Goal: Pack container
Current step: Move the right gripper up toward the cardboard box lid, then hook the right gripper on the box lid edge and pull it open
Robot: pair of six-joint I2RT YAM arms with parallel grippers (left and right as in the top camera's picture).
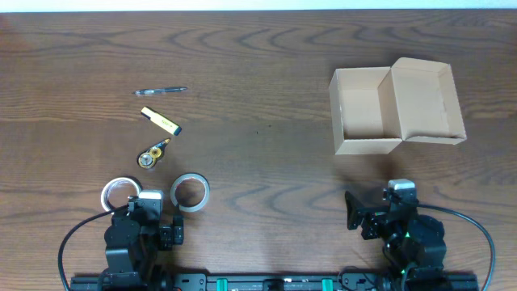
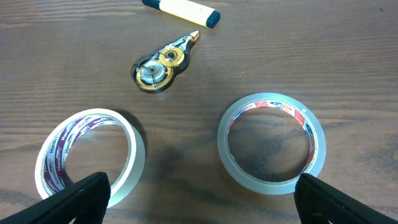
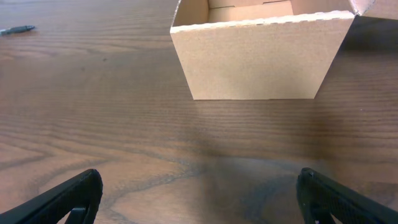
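The container, a light-tan cardboard box (image 1: pixel 367 146), stands open at the right, its flap lid (image 1: pixel 424 101) lying back to the right. The right wrist view shows its front wall (image 3: pixel 258 59) ahead. Two tape rolls lie at the left front: a clear one (image 1: pixel 190 191) (image 2: pixel 270 180) and a white one (image 1: pixel 119 194) (image 2: pixel 138 158). My left gripper (image 1: pixel 152 212) (image 2: pixel 199 202) is open and empty, just short of the gap between the rolls. My right gripper (image 1: pixel 386 206) (image 3: pixel 199 199) is open and empty, in front of the box.
A correction-tape dispenser (image 1: pixel 152 153) (image 2: pixel 158 65), a yellow marker with a blue cap (image 1: pixel 161 120) (image 2: pixel 183 9) and a pen (image 1: pixel 160 90) (image 3: pixel 17 29) lie beyond the rolls on the wooden table.
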